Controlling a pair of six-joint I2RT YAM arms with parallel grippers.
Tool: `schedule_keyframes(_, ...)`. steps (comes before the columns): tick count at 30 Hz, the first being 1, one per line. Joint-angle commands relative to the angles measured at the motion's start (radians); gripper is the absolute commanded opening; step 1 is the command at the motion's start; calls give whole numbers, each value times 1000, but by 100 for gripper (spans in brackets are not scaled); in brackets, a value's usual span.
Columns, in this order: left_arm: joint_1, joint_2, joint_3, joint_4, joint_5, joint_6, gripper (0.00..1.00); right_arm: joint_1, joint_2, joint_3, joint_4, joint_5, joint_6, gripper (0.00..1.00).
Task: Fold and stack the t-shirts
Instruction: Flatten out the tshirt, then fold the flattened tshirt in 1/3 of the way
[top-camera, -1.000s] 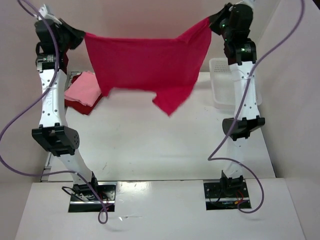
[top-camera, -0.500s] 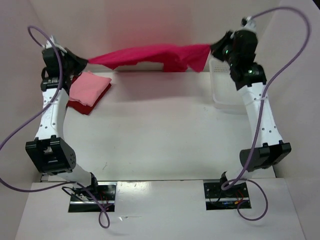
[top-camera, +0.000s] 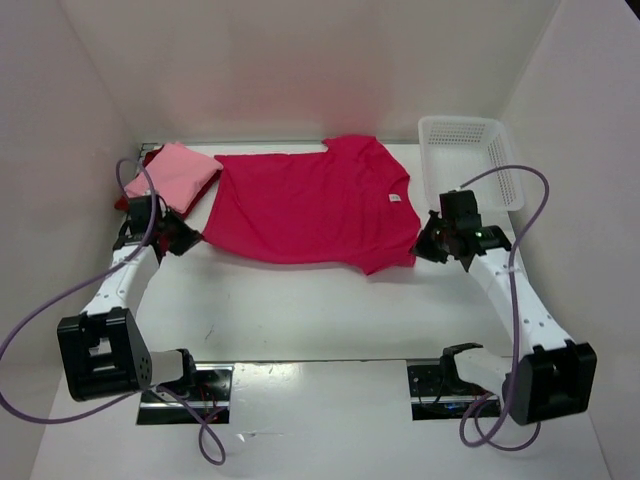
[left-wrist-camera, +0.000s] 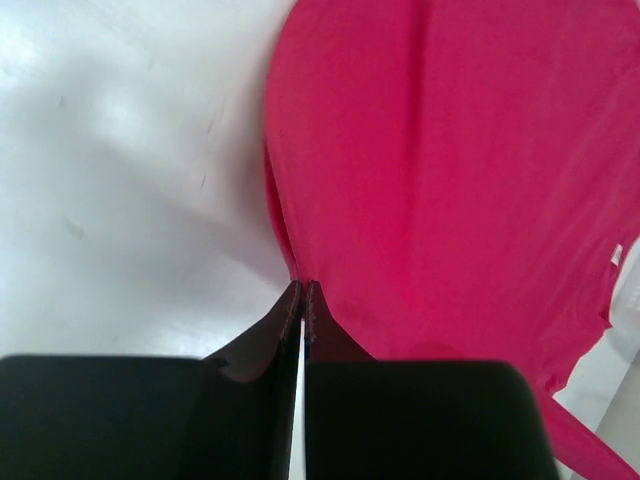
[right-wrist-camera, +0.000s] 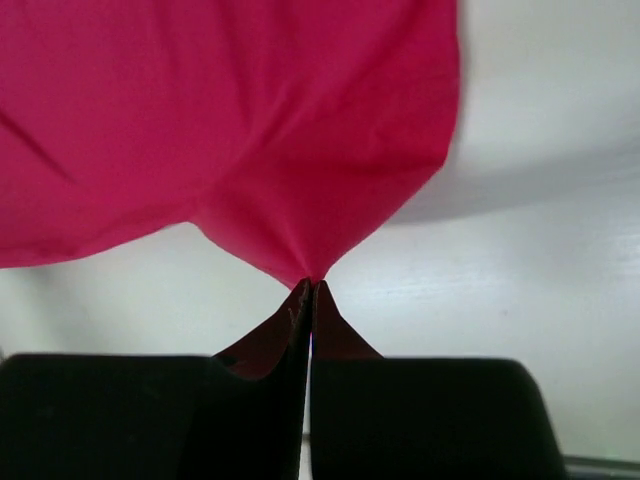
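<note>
Bright, even light; soft shadow beside crimson t-shirt.

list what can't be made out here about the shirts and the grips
- Dark red shirt: top view, mostly covered by the pink shirt, so its fold can't be judged.
- Label on the crimson shirt: top view, too small to read.
- Cloth inside the left gripper and right gripper: wrist views, hidden between the shut fingers.
- Pink and dark red shirts: outside both wrist views.
</note>
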Motion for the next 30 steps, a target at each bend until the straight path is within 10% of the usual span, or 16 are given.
schedule_keyframes(1, 5, -84, -52, -39, 19, 12, 2, -4, -108, -23, -96, -69, 58, 0)
schedule_keyframes(14, 5, -195, -54, -230, 59, 31, 2, -4, -194, -24, -302, -73, 81, 0)
schedule_keyframes(30, -4, 236, 209, -15, 13, 22, 2, -24, 422, 365, 146, 55, 3, 0)
